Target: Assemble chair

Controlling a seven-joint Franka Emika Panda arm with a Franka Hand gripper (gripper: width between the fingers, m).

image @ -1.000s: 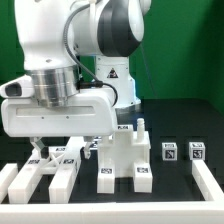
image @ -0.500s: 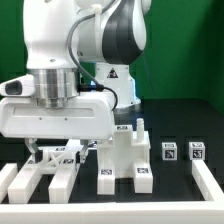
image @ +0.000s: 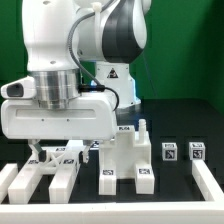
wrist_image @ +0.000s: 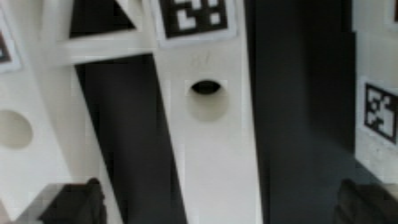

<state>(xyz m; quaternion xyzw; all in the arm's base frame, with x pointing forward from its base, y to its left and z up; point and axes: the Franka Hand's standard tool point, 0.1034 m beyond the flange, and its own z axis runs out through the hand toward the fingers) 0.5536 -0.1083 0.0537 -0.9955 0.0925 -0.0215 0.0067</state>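
The chair lies in loose white tagged parts. Long bars (image: pixel 58 176) lie at the exterior view's left. A chunky part-built block (image: pixel 126 155) stands in the middle, and two small tagged cubes (image: pixel 170 152) sit at the exterior view's right. My gripper (image: pixel 62 152) hangs low over the bars, open. In the wrist view a long white bar (wrist_image: pixel 210 130) with a small dark hole and a tag at one end runs between my dark fingertips (wrist_image: pixel 71 205). My gripper (wrist_image: pixel 217 208) straddles this bar with a gap on both sides and is not touching it.
A low white border rail (image: pixel 211 184) runs along the front and the exterior view's right. The robot's base (image: pixel 112 80) stands behind the parts. In the wrist view another white bar (wrist_image: pixel 22 120) lies close beside the straddled one, and a tagged piece (wrist_image: pixel 379 108) sits on the other side.
The gripper hand has hardly moved and is still low over the bars. The chunky block has shifted slightly toward the exterior view's right; the other parts have not moved.
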